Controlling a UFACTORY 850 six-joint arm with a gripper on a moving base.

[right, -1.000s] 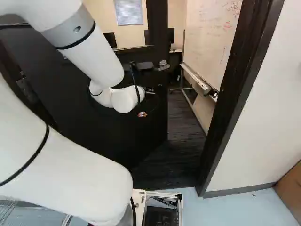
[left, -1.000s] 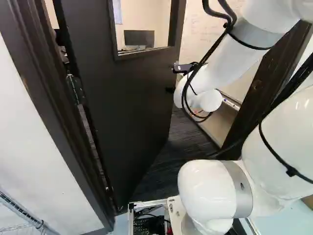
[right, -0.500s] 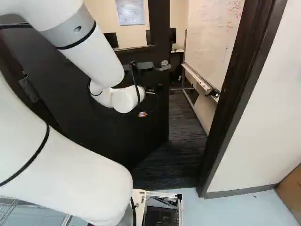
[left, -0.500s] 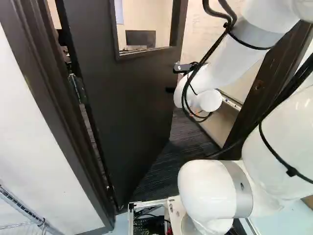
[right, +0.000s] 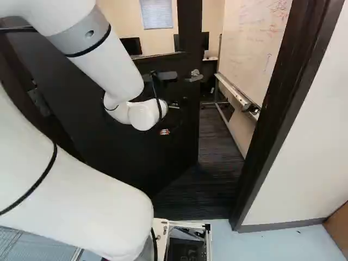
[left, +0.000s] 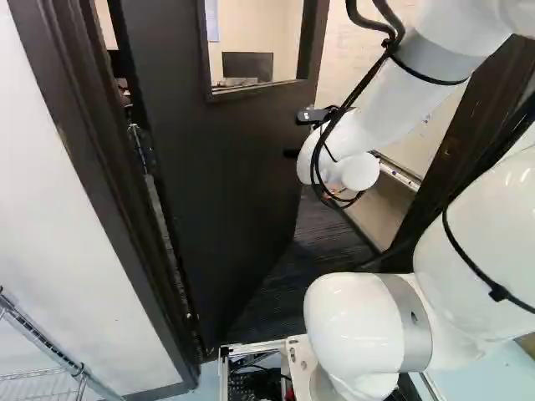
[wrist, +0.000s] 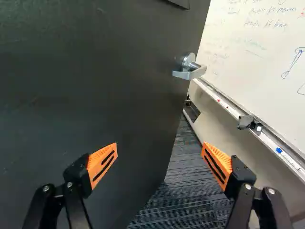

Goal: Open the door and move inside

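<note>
The dark door (left: 226,175) stands ajar, swung inward, with a floor gap between its free edge and the right door post. Its silver lever handle (right: 194,76) shows beyond my wrist in the right base view. A bit of orange on the gripper (right: 165,131) shows there below the wrist, in front of the door; its fingertips are hidden. From the wrist view, the gripper (wrist: 159,147) is open, its orange-padded fingers wide apart with nothing between them. The handle (wrist: 190,70) lies ahead of the fingers, apart from both, on the door's free-edge side.
The right door post (right: 277,119) stands close beside the opening, the left door frame (left: 109,200) beside the hinges. Inside are dark carpet (right: 215,157) and a whiteboard (right: 253,49) with a tray, right of the opening. A wire rack (left: 50,351) stands at lower left.
The base has moved, seemingly turning left: door, frame and whiteboard have shifted rightward in both base views. The arm holds the same pose against its lowest joint.
</note>
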